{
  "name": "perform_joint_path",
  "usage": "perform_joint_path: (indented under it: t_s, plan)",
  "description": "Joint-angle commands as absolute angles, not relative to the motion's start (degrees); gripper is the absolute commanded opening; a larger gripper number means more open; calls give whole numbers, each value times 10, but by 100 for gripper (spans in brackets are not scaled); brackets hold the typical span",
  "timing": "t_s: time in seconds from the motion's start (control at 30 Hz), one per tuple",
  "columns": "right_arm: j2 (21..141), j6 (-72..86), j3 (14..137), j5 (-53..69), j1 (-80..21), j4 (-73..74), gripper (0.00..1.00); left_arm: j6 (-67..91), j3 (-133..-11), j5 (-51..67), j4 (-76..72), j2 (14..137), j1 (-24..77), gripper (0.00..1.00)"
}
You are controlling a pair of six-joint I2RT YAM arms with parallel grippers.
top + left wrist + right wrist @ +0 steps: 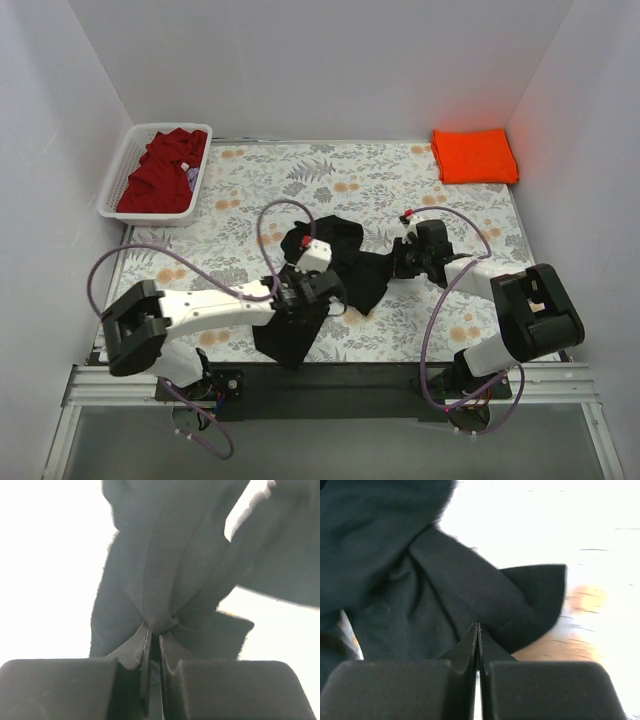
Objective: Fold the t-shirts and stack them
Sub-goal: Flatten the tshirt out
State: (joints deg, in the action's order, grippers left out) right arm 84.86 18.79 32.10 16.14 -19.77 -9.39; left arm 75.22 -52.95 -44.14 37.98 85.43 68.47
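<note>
Black shirt (345, 272) sits bunched on the table (400, 190) at lower centre of the top view, spanning both grippers. Left gripper (154, 636) is clamped on a pleated fold, with the cloth fanning toward the top of its wrist view. Right gripper (478, 629) is likewise clamped on a fold, and a flap spreads to the right of its wrist view. In the top view the left pinch is at centre-left of the cloth and the right pinch at its right end. The long axis runs from lower left up to the right, and a tail trails toward the bottom edge below the left pinch. Both arms have contact, so neither is nearer. Which part of the garment each holds cannot be determined. Judgement: spreading is in hand, and the pinches likely need drawing apart along that axis. Orange shirt (474, 155) lies folded at upper right. Red shirt (160, 172) is heaped in the basket (112, 190) at upper left.
</note>
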Motion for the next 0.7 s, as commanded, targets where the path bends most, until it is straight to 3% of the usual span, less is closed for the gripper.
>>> perform_joint_path:
  t_s: [0.0, 0.13, 0.43, 0.6, 0.67]
  plan:
    - [853, 185, 299, 129, -142, -50, 1, 714, -520, -369, 321, 706, 584, 0]
    - [848, 185, 312, 117, -99, -25, 1, 664, -483, -280, 269, 614, 463, 0]
    - [846, 174, 409, 48, -5, 62, 1, 631, -458, -146, 272, 598, 250, 0]
    - [845, 140, 503, -46, 27, 105, 1, 613, -479, -128, 280, 578, 202, 0]
    - [853, 126, 541, -18, 27, 126, 5, 623, -463, -99, 276, 584, 202, 0]
